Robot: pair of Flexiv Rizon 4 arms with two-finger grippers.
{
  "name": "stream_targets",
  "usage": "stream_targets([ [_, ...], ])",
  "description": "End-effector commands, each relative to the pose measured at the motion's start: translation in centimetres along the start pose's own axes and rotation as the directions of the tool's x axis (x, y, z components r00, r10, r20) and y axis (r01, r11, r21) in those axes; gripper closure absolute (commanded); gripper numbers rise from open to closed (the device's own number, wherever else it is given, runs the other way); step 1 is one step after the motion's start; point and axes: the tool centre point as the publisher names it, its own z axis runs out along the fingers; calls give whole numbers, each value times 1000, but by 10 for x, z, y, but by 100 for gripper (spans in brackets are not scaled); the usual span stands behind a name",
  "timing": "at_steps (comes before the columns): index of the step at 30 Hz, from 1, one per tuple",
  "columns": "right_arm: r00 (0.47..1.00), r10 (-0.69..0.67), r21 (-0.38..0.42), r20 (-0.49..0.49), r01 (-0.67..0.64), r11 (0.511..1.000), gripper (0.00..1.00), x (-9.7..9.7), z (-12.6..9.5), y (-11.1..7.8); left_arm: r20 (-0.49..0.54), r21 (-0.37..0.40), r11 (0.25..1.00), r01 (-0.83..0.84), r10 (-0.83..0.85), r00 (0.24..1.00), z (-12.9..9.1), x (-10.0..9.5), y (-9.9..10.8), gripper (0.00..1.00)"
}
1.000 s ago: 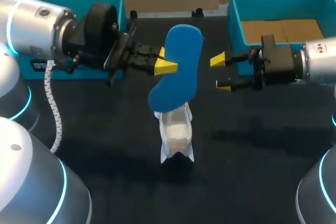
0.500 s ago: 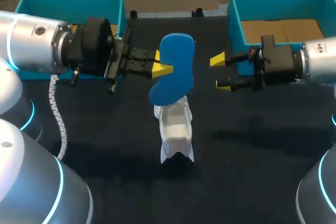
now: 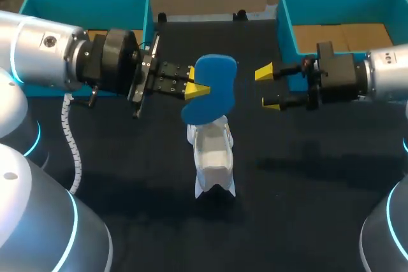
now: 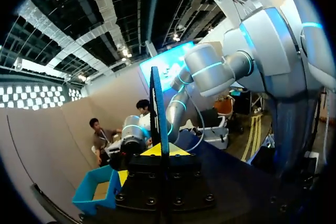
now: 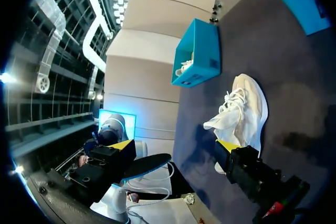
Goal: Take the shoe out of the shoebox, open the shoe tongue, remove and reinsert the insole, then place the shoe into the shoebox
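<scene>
Descending over the black table (image 3: 319, 176), the silver left arm (image 3: 44, 55) is bringing the blue foam insole (image 3: 213, 74) down from its higher position a second ago. The teal shoebox (image 3: 287, 23) is standing apart at the right. The white lace-up shoe (image 3: 213, 160) is sitting mid-table, with the insole still well above its opening, so reinsertion has not begun yet. The left gripper (image 3: 199, 85) is clamping the insole. The right gripper (image 3: 268, 87) is waiting alongside, unmoved, fingers spread and holding nothing.
</scene>
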Motion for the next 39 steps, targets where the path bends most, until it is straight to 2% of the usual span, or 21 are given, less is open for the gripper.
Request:
stream_targets([
  [1,1000,0,-2,1,0,1000,0,0,2,0,-71,10,939,-345,345,936,-2,-7,23,100],
  [2,1000,0,-2,1,0,1000,0,0,2,0,-63,13,926,-377,377,924,-2,-8,25,100],
  [5,1000,0,-2,1,0,1000,0,0,2,0,-57,18,814,-580,580,812,-5,-8,40,100],
  [10,1000,0,-2,1,0,1000,0,0,2,0,-71,-19,693,-721,718,692,-7,-4,53,100],
  [11,1000,0,-2,1,0,1000,0,0,2,0,-92,-29,632,-775,770,631,-8,-4,57,100],
  [15,1000,0,-2,1,0,1000,0,0,2,0,-113,-40,525,-850,843,526,-14,-1,66,100],
  [17,1000,0,-2,1,0,1000,0,0,2,0,-124,-47,442,-896,887,445,-16,-1,73,100],
  [24,1000,0,-2,1,0,1000,0,0,2,0,-34,-122,216,-969,975,222,-12,-8,91,100],
  [25,1000,0,-2,1,0,1000,0,0,2,0,-10,-141,231,-963,972,235,-12,-8,92,100],
  [39,1000,0,-2,1,0,1000,0,0,2,0,-10,-141,231,-963,972,235,-12,-8,92,100],
])
